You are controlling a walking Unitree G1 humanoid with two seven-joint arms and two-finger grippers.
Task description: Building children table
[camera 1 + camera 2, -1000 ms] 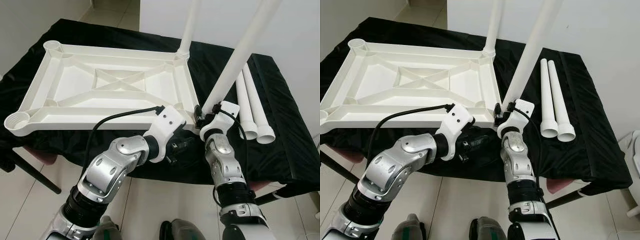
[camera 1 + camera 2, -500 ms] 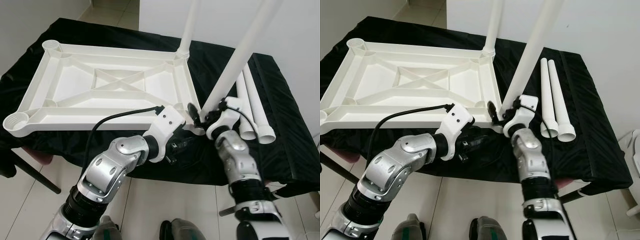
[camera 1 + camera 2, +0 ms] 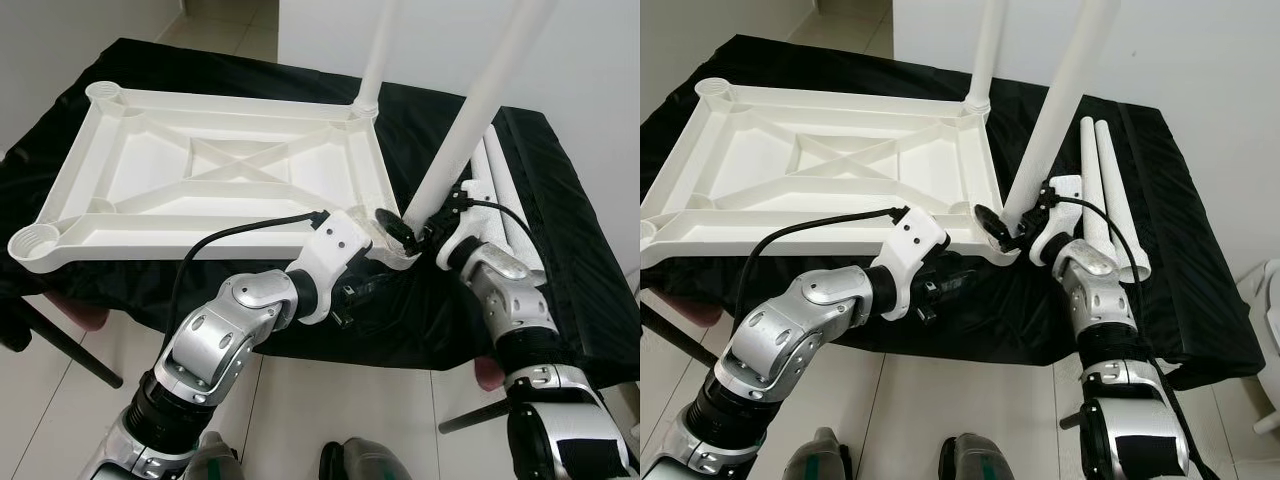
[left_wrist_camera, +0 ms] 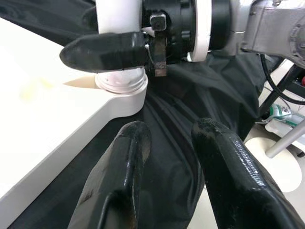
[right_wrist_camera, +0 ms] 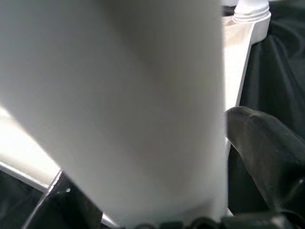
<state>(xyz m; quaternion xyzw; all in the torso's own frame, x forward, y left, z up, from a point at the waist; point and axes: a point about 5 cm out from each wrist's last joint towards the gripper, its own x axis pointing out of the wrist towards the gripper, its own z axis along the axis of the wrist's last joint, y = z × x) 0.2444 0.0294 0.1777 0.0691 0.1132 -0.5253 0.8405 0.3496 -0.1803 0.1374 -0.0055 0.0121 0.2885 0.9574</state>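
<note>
Right arm swung out to the right over the last second; forearm used to sit straight below the leg, now it comes in from the side. right gripper [image 3: 425, 222] stays clamped on the base of the second leg [image 3: 470, 125], one black finger [image 4: 102, 51] wrapped across it just above the socket. Leg foot is sitting in the near-right corner socket [image 4: 121, 88] of the upturned tabletop [image 3: 215, 175], still tilted to the right, so I'd judge it started but not fully seated.

First leg [image 3: 375, 55] stands upright in the far-right socket. Near-left socket [image 3: 33, 243] and far-left socket [image 3: 103, 92] are empty. Two spare legs [image 3: 1102, 190] lie side by side on the black cloth [image 3: 560, 250] by its right edge.

left gripper [image 4: 167, 157] hovers just off the tabletop's near-right corner, fingers narrowly parted, gripping nothing.
</note>
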